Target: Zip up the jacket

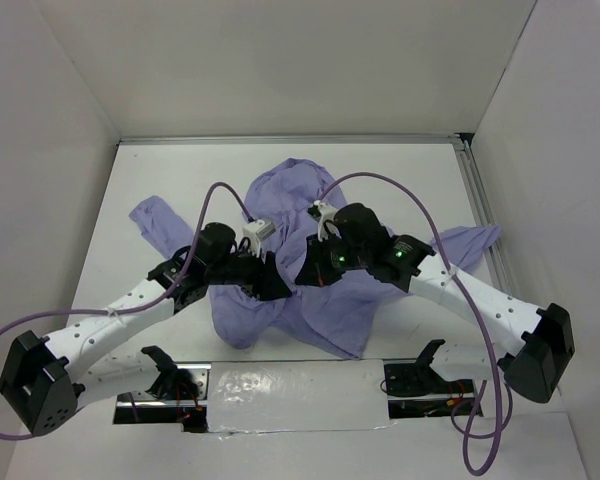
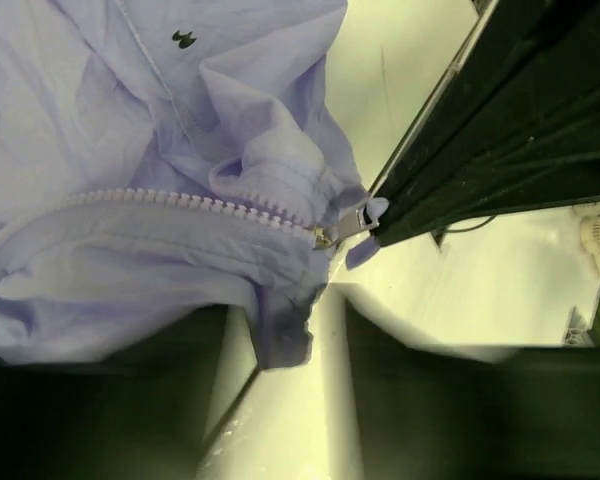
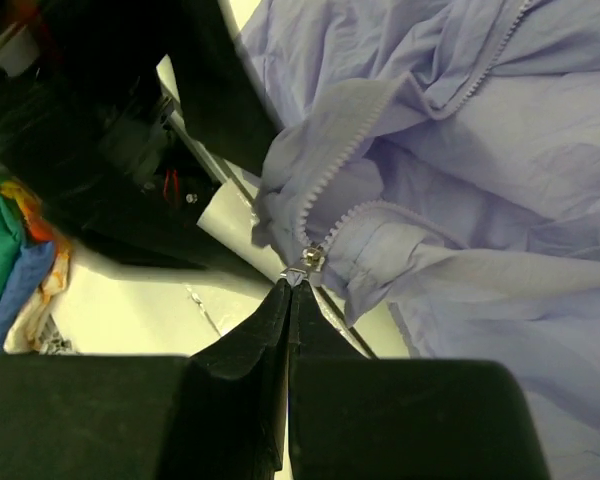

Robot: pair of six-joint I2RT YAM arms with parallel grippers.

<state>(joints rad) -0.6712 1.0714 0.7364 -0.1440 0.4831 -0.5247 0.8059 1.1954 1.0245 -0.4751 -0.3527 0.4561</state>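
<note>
The jacket (image 1: 298,195) lies bunched on the table (image 1: 170,170), and both arms reach in over its near middle. The right gripper (image 3: 290,287) has its jaws pressed together on the pull tab (image 2: 368,212). The slider (image 3: 310,258) sits just beyond its fingertips, and the teeth (image 2: 180,200) run on away from them, parting into two rows in the right wrist view. The left gripper (image 2: 285,310) sits close beside, its jaws about half open with a lobe of hem fabric hanging between them. That fabric is not clamped. To run the slider well, the pull probably has to go straight along the tooth line, away from the left jaws. Those jaws should anchor the hem so the cloth tightens rather than trailing along. A sideways tug risks snagging the loose folds crowding the slider. From above, the arms cover the zipper entirely. Up close both sets of fingers are dark blurs, the far stretch of zipper runs out of frame, and a colourful patch left of the right jaws is unreadable.
</note>
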